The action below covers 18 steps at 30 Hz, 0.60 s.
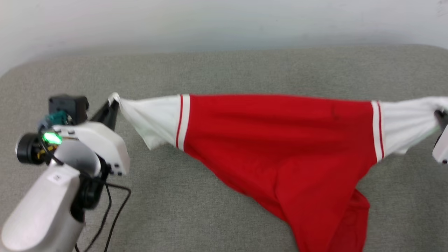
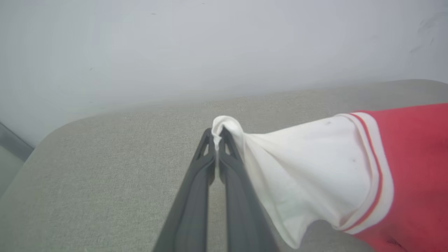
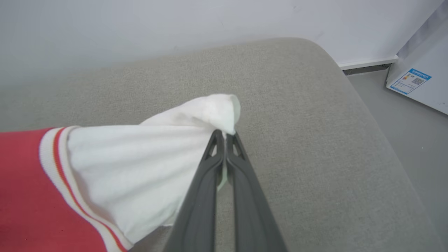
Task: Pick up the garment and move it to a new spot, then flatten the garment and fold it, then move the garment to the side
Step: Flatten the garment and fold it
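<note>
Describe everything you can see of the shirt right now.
The shirt is red cloth with white short sleeves and red-white stripes at each sleeve seam. It is stretched sideways: the left pincer is shut on one sleeve tip, the right pincer on the other. Its body sags toward the grey cushion; whether it touches is unclear.

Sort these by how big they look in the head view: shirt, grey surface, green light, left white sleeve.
Grey surface
shirt
left white sleeve
green light
The light sits nearer the camera, yet looks smallest anyway.
</note>
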Motion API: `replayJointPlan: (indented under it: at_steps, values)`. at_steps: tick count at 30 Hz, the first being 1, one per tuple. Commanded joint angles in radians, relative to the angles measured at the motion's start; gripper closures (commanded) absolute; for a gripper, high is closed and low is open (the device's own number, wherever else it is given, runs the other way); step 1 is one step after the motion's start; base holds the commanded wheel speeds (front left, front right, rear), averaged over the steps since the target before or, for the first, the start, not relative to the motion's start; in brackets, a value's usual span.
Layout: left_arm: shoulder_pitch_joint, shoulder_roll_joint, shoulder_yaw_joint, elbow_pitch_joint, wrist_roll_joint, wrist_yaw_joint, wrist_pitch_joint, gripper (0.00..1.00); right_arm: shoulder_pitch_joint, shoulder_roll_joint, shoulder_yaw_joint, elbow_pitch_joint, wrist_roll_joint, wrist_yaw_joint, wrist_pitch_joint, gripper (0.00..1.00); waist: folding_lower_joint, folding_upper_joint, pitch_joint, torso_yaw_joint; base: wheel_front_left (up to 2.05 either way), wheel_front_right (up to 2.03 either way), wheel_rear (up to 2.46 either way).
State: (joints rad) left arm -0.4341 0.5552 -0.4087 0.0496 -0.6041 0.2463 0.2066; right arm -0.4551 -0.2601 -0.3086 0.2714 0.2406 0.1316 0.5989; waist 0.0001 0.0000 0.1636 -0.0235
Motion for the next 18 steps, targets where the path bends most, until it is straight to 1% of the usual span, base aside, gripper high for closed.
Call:
replayJointPlan:
  at_steps: [1, 4, 6, 10, 14, 18]
  values:
    - [-0.035, -0.001, 0.014, 0.015, -0.003, -0.004, -0.011, 1.0, -0.026, -0.003, -0.005, -0.005, -0.013, -0.002, -0.022, 1.0, -0.0001, 0.0, -0.017, -0.01, 0.0, 0.0, 0.0]
    - [-0.106, -0.024, 0.025, 0.063, -0.011, -0.023, -0.039, 1.0, -0.075, 0.003, 0.012, -0.003, -0.029, -0.002, -0.061, 1.0, -0.0001, 0.0, -0.027, -0.012, 0.0, 0.0, 0.0]
    - [-0.162, -0.044, 0.027, 0.105, -0.019, -0.045, -0.055, 1.0, -0.114, 0.007, 0.027, 0.001, -0.036, -0.002, -0.081, 1.0, -0.0001, 0.0, -0.028, -0.013, 0.0, 0.0, 0.0]
    - [-0.288, -0.084, 0.038, 0.209, -0.024, -0.078, -0.1, 1.0, -0.207, 0.012, 0.064, 0.024, -0.044, -0.002, -0.124, 1.0, -0.0001, 0.0, -0.024, -0.014, 0.0, 0.0, 0.0]
    - [-0.416, -0.122, 0.038, 0.307, -0.017, -0.102, -0.145, 1.0, -0.308, 0.011, 0.104, 0.06, -0.064, -0.001, -0.168, 1.0, -0.0001, 0.0, -0.007, -0.015, 0.0, 0.0, 0.0]
    - [-0.556, -0.151, 0.045, 0.406, 0.0, -0.115, -0.195, 1.0, -0.436, 0.013, 0.127, 0.109, -0.08, -0.001, -0.212, 1.0, -0.0001, 0.0, 0.027, -0.016, 0.0, 0.0, 0.0]
